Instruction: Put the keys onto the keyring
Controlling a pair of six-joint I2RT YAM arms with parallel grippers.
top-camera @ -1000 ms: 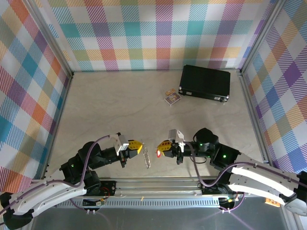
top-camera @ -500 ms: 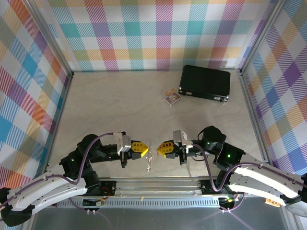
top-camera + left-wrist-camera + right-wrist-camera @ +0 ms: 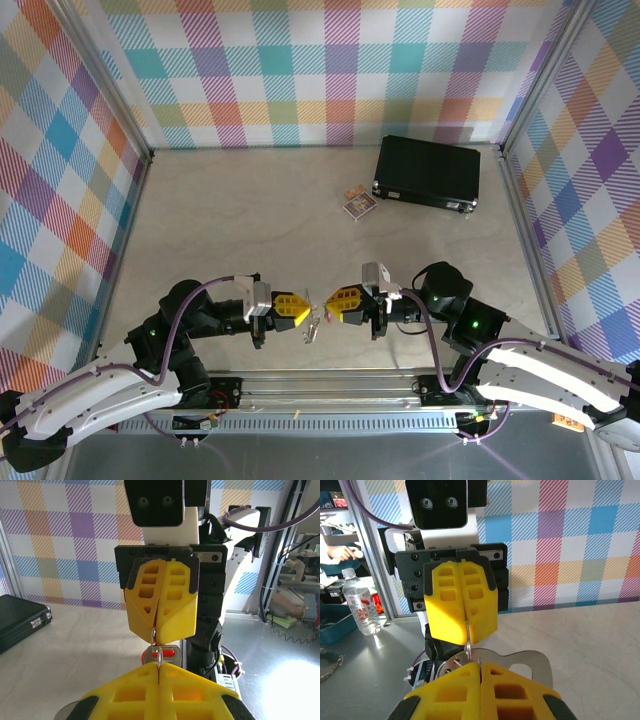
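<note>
Above the near middle of the pale bench [image 3: 250,210], the left gripper [image 3: 304,313] is clenched on the thin grey oval metal keyring [image 3: 311,329] and the right gripper [image 3: 331,306] on the small red-headed key [image 3: 169,653], tip to tip, so a slight misalignment could send the key past the wire or twist it loose.

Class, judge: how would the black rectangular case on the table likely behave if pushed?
The black rectangular case lies flat and broad, so it would probably slide, not roll or tip. Its boxy, metal-trimmed shell looks rigid.
</note>
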